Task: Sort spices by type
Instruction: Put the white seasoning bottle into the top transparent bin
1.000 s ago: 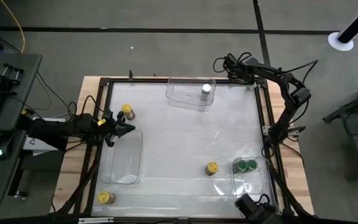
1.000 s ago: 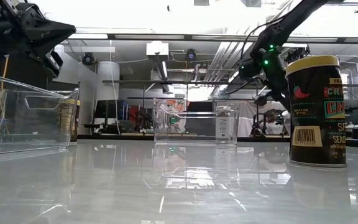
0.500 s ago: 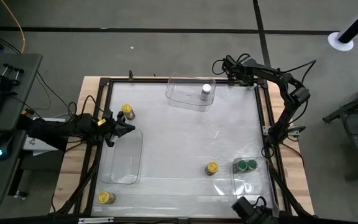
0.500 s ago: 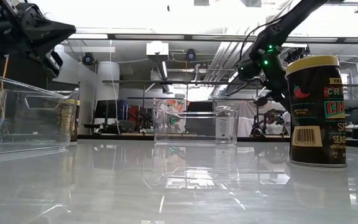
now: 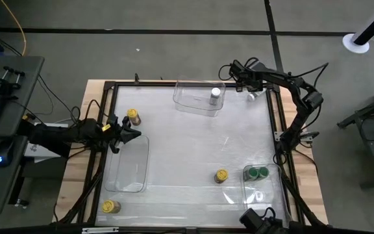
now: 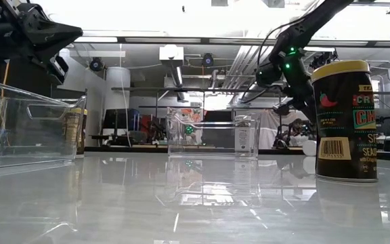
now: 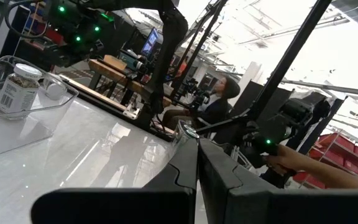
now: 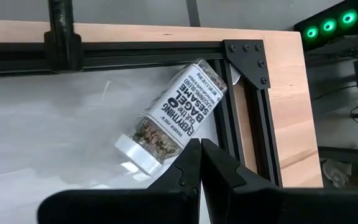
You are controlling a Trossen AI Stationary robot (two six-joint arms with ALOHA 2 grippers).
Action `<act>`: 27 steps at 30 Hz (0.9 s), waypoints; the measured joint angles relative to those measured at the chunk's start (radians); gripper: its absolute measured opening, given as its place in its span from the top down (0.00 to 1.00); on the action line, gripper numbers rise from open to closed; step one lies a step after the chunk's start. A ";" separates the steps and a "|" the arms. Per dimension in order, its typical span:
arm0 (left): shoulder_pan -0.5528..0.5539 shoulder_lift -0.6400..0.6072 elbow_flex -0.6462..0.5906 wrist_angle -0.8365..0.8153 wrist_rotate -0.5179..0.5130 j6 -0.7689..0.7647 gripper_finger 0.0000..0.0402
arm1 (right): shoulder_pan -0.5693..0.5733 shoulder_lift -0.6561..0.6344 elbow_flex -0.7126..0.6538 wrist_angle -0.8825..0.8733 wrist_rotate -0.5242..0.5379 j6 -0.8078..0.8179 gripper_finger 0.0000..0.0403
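A white-lidded spice jar (image 8: 176, 112) lies on its side in the table's far right corner (image 5: 252, 95). My right gripper (image 8: 199, 146) is shut and points down. Another white-lidded jar (image 5: 215, 95) stands in the far clear bin. Two green-lidded jars (image 5: 258, 173) stand in the near right bin. Yellow-lidded jars stand on the table at the far left (image 5: 133, 116), near left (image 5: 111, 207) and near middle (image 5: 221, 175). My left gripper (image 5: 134, 134) is shut and hangs over the left bin's far end. My right gripper's shut fingertips (image 8: 191, 152) show right by the lying jar's wall close to its white lid in the right wrist view, coming from above. I cannot tell how high they are over it or whether they touch it. The jar lies flat on the table against the corner frame.
Three clear bins sit on the white table: far middle (image 5: 190, 97), left (image 5: 128, 166) and near right (image 5: 265, 192). A black frame (image 8: 229, 124) rims the table. Beyond the table, in the left wrist view, a person (image 7: 219, 102) sits and a hand (image 7: 294, 165) shows.
My right gripper has moved a little. The white-lidded jar lying in the far right corner, hidden under the arm before, now shows. My left arm has kept still.
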 joint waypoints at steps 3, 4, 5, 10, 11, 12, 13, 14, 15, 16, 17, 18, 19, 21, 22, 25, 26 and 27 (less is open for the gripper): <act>0.000 0.000 0.000 0.000 0.000 0.000 1.00 | -0.017 0.000 0.000 0.002 -0.008 0.013 1.00; 0.000 0.000 0.000 0.000 0.000 0.000 1.00 | -0.025 0.002 0.000 0.006 -0.020 0.023 1.00; 0.000 0.000 0.000 0.000 0.000 0.000 1.00 | -0.035 0.006 0.001 0.012 -0.034 0.027 1.00; 0.000 0.000 0.000 0.000 0.000 0.000 1.00 | -0.072 0.033 0.002 0.060 -0.099 0.041 1.00; 0.000 0.000 0.000 0.000 0.000 0.000 1.00 | -0.073 0.032 0.002 0.071 -0.099 0.035 1.00; 0.000 0.000 0.000 0.000 0.000 0.000 1.00 | -0.073 0.032 0.002 0.074 -0.099 0.034 1.00; 0.000 0.000 0.000 0.000 0.000 0.000 1.00 | -0.073 0.032 0.002 0.074 -0.100 0.034 1.00; 0.000 0.000 0.000 0.000 0.000 0.000 1.00 | -0.073 0.032 0.002 0.074 -0.104 0.035 1.00; 0.000 0.000 0.000 0.000 0.000 0.000 1.00 | -0.074 0.032 0.002 0.074 -0.110 0.035 1.00; 0.000 0.000 0.000 0.000 0.000 0.000 1.00 | -0.078 0.032 0.002 0.074 -0.115 0.034 1.00; 0.000 0.000 0.000 0.000 0.000 0.000 1.00 | -0.080 0.032 0.002 0.074 -0.127 0.034 1.00; 0.000 0.000 0.000 0.000 0.000 0.000 1.00 | -0.081 0.032 0.002 0.074 -0.134 0.025 1.00; 0.000 0.000 0.000 0.000 0.000 0.000 1.00 | -0.081 0.032 0.002 0.074 -0.133 0.013 1.00; 0.000 0.000 0.000 0.000 0.000 0.000 1.00 | -0.078 0.023 0.002 0.073 -0.131 0.002 1.00; 0.000 0.000 0.000 0.000 0.000 0.000 1.00 | -0.073 0.012 0.002 0.074 -0.127 0.001 1.00; 0.000 0.000 0.000 0.000 0.000 0.000 1.00 | -0.048 -0.045 0.002 0.074 -0.098 -0.007 1.00; 0.000 0.000 0.000 0.000 0.000 0.000 1.00 | -0.036 -0.067 0.002 0.069 -0.093 -0.008 1.00; 0.000 0.000 0.000 0.000 0.000 0.000 1.00 | -0.022 -0.092 0.002 0.061 -0.091 -0.003 1.00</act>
